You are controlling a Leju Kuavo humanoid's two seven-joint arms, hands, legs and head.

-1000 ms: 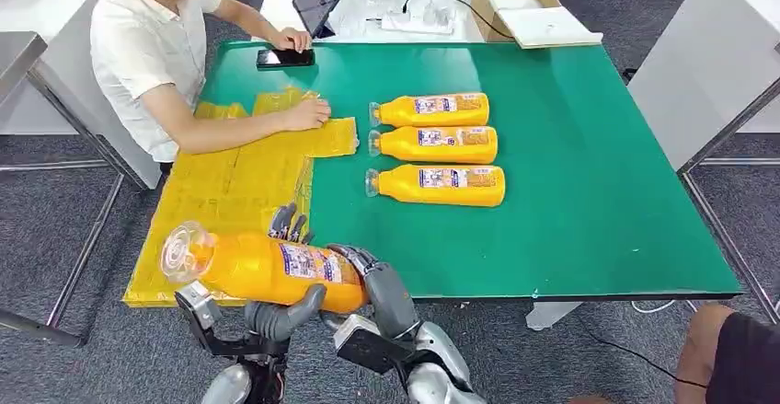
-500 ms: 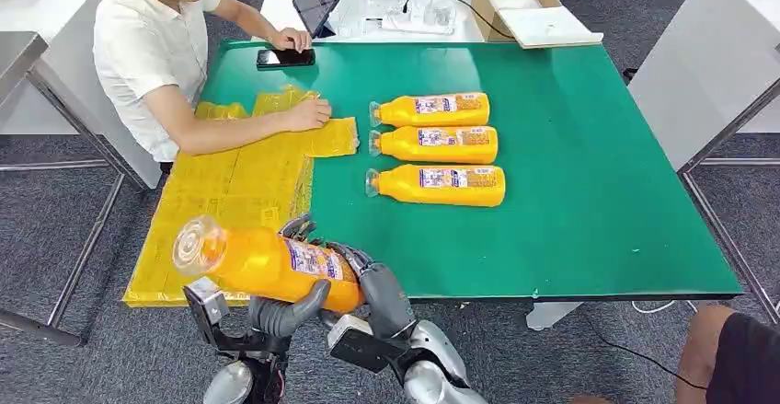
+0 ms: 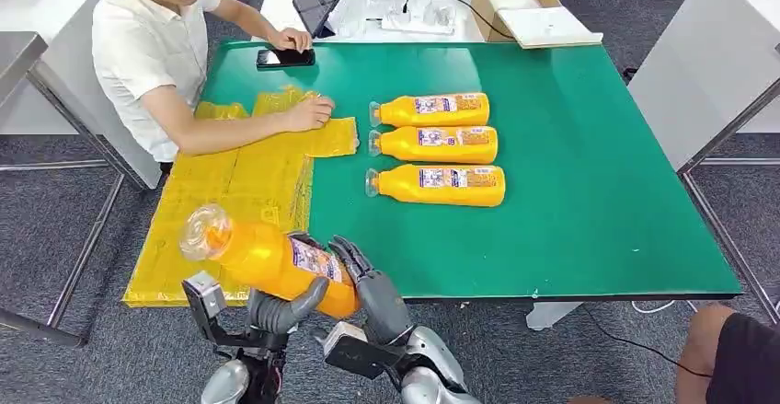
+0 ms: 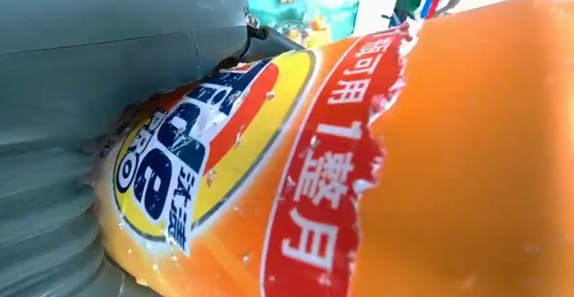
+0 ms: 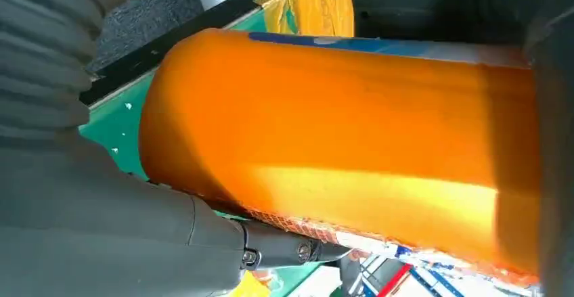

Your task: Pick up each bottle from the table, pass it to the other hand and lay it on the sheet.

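Both hands, left hand point(image 3: 281, 307) and right hand point(image 3: 368, 284), are grasping the orange bottle point(image 3: 267, 259) above the table's point(image 3: 589, 220) near edge, by the yellow sheet's point(image 3: 230, 192) near corner. Its long axis is tilting, cap end pointing up and left, base toward the right hand.

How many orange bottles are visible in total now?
4. Three lie side by side on the green table: far, middle, near. The fourth bottle is held by the left hand and right hand.

Held bottle point(image 3: 267, 259) cap-end now higher
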